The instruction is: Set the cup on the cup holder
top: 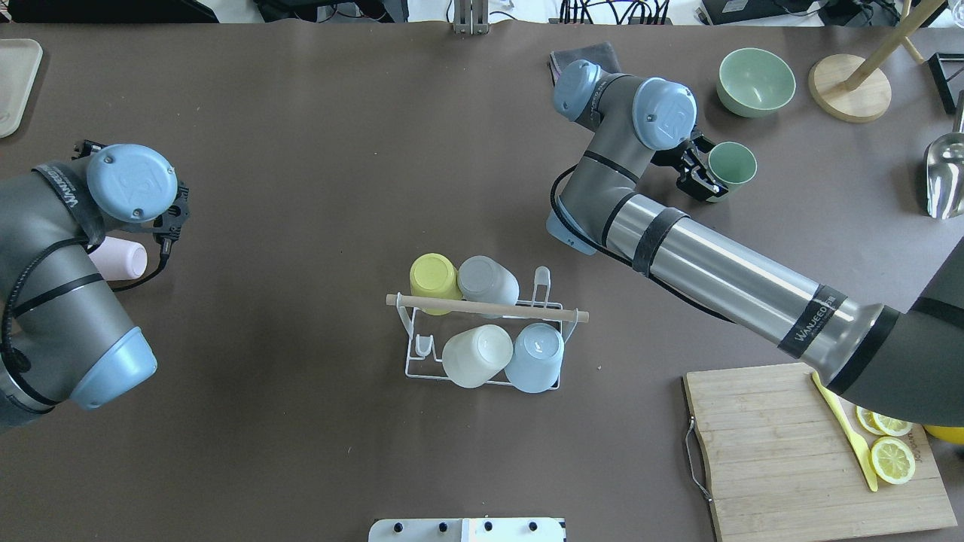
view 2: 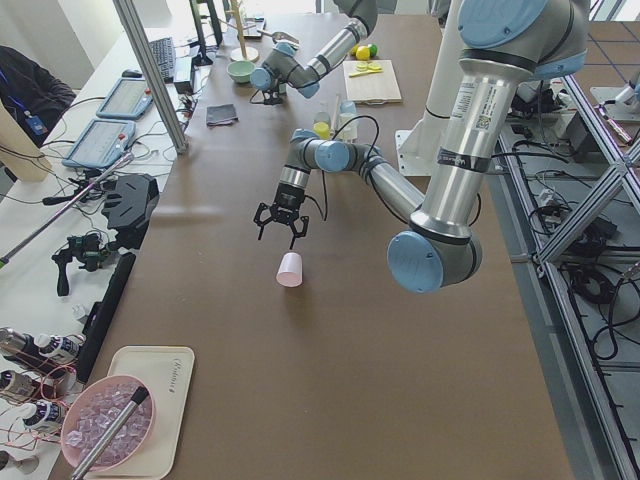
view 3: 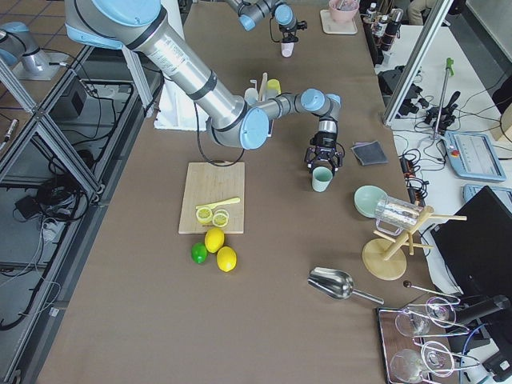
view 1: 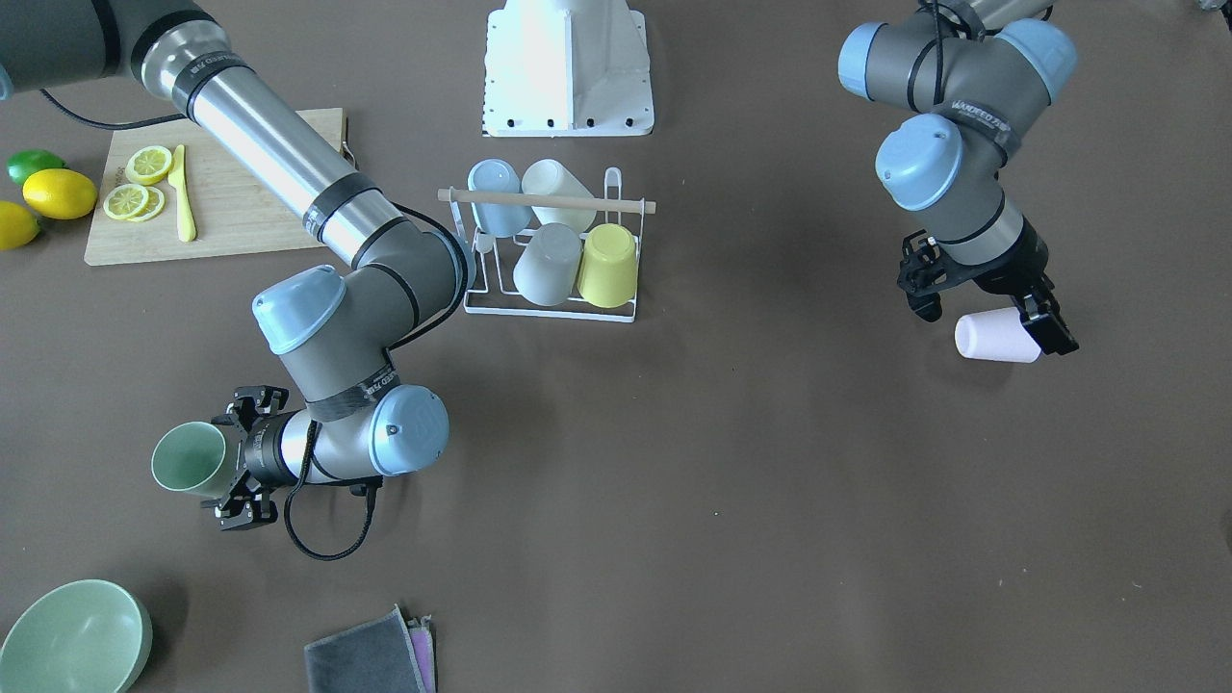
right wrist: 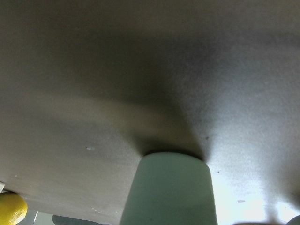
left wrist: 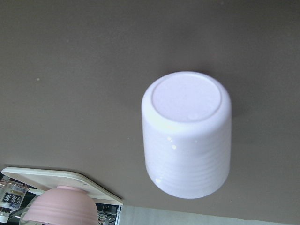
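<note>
The white wire cup holder [view 1: 547, 199] with a wooden rod handle stands mid-table [top: 482, 307] and carries blue, cream, grey and yellow cups upside down. A pale pink cup [view 1: 998, 335] lies on its side on the table [left wrist: 186, 133]. My left gripper [view 1: 987, 310] hangs open just above it, apart from it in the exterior left view [view 2: 280, 222]. A green cup [view 1: 188, 457] stands upright, mouth up [top: 732, 164]. My right gripper [view 1: 231, 460] is open right beside its rim [top: 699, 169]. I cannot tell if it touches.
A wooden cutting board [view 1: 241, 207] with lemon slices and a yellow knife [view 1: 181, 192] lies near lemons [view 1: 60, 192] and a lime. A green bowl [view 1: 75, 637] and grey cloth [view 1: 366, 659] lie at the far edge. A wooden stand [top: 849, 86] and metal scoop [top: 945, 177] are at the right.
</note>
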`<state>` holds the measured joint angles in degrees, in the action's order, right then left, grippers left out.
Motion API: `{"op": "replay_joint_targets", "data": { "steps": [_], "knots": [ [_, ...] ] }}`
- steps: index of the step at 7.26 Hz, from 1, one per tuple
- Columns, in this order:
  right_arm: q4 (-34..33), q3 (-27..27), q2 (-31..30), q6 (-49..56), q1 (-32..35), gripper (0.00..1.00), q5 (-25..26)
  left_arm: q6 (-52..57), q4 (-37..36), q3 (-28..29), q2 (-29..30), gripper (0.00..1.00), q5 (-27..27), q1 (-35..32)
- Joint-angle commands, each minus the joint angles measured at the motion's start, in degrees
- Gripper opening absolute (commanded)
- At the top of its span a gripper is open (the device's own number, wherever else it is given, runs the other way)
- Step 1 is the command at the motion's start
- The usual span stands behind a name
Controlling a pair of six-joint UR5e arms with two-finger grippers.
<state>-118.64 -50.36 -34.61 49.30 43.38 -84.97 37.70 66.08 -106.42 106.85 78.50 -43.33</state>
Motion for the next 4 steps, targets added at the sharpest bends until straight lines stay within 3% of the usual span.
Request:
{"op": "replay_joint_targets", "data": {
  "steps": [1,2,4],
  "knots": [
    [-0.4,1.0,0.0,1.0,0.1,0.99,0.2,-0.3,11.1,0.1,-2.9,0.97,9.3,-2.9],
    [-0.9,1.1,0.0,1.0,0.2,0.99,0.6,-0.3,16.7,0.4,-6.0,0.97,14.3,-3.0],
    [-1.7,1.1,0.1,1.0,0.1,0.99,1.4,-0.3,22.7,2.6,-7.8,0.97,16.3,-3.7]
  ]
}}
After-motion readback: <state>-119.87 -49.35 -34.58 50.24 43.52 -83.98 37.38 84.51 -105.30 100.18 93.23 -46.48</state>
